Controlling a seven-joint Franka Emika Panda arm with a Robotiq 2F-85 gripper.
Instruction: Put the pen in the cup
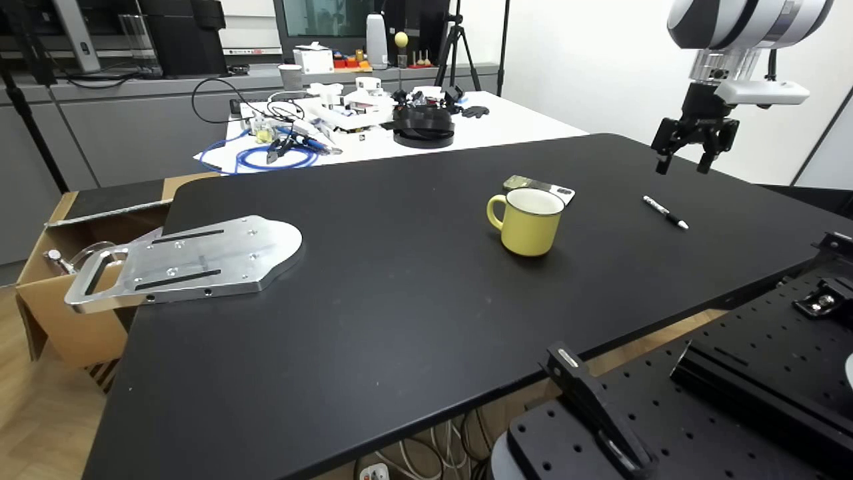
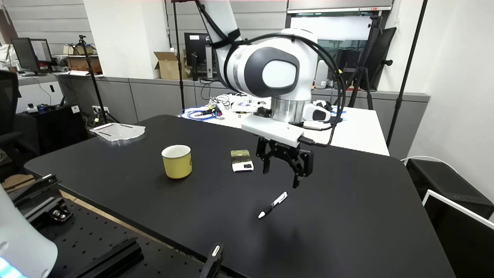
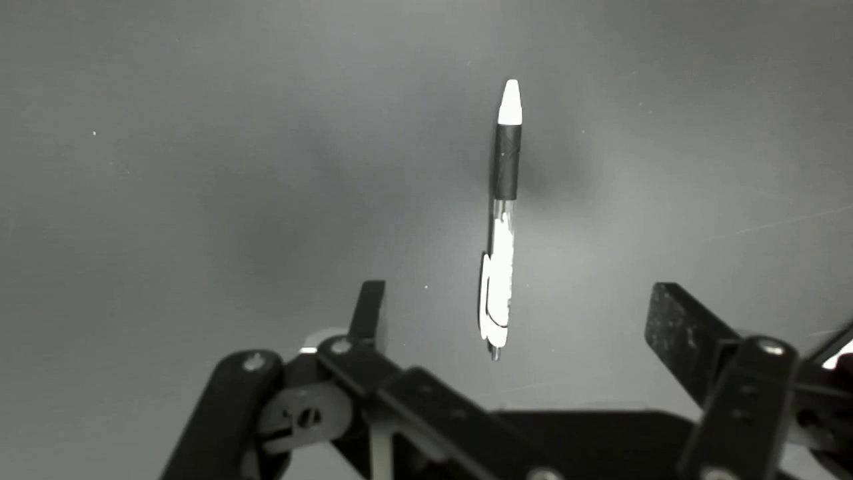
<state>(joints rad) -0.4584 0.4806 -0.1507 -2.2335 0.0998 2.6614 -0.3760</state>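
Black tabletop (image 1: 373, 313), a cluttered white bench (image 1: 526, 123) behind it, a metal plate (image 1: 213, 257) with a cut-out handle lying at one end, handle past the edge. Panda arm (image 2: 278, 73) slopes in from the top of an exterior view, its wrist bent so the gripper (image 2: 281, 177) points down and hangs above the tabletop, jaws spread wide, holding nothing. Ballpoint pen (image 3: 504, 223), dark grip and white tip, lies flat on the tabletop below, its clip end showing between the jaws in the wrist view; yellow mug (image 1: 531, 230), whitish inside, stands upright well apart from it.
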